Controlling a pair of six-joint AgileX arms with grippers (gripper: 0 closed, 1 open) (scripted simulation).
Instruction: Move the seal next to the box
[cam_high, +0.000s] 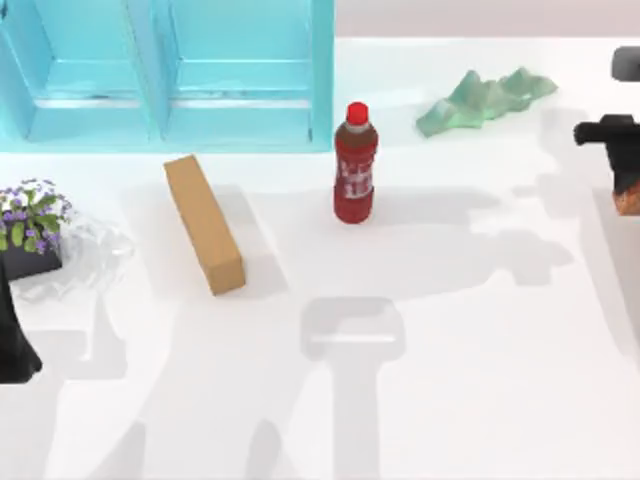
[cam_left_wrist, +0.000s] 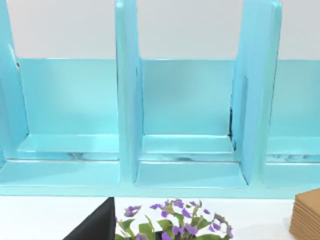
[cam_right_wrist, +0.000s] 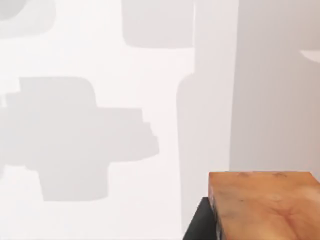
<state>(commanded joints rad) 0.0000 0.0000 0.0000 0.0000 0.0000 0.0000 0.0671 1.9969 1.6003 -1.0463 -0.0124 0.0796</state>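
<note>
We judged the task to be under way but far from finished. Our right gripper (cam_high: 622, 165) sat at the right edge of the surface (cam_high: 470, 380), toward its far right corner, and the seal (cam_high: 628, 203) showed as a small orange-brown patch just beneath its dark body. In the right wrist view the seal (cam_right_wrist: 265, 205) appeared as a mottled reddish-brown block close under the camera, with a dark finger (cam_right_wrist: 200, 222) pressed against 1 of its sides, so we took the right gripper to be clamped on the seal and carrying it above the surface. The box (cam_high: 204, 223), a long tan block, lay toward the left half of the surface, well apart from the seal, with the red-capped bottle (cam_high: 355, 165) standing between them. What was left, as we read it: carry the seal across, past the bottle, and set it down beside the box.

Our left arm (cam_high: 15, 340) was parked at the left edge of the surface, near the potted purple flowers (cam_high: 30, 215); we could not tell whether its gripper was apart or together. Its wrist view looked at the blue shelf (cam_left_wrist: 185, 120), with a corner of the box (cam_left_wrist: 306, 216) at the picture's margin.

Much stayed uncertain. The seal was cut off at the margin in both views, only 1 finger of the right gripper was visible, and how high the seal hung above the surface could not be made out.
</note>
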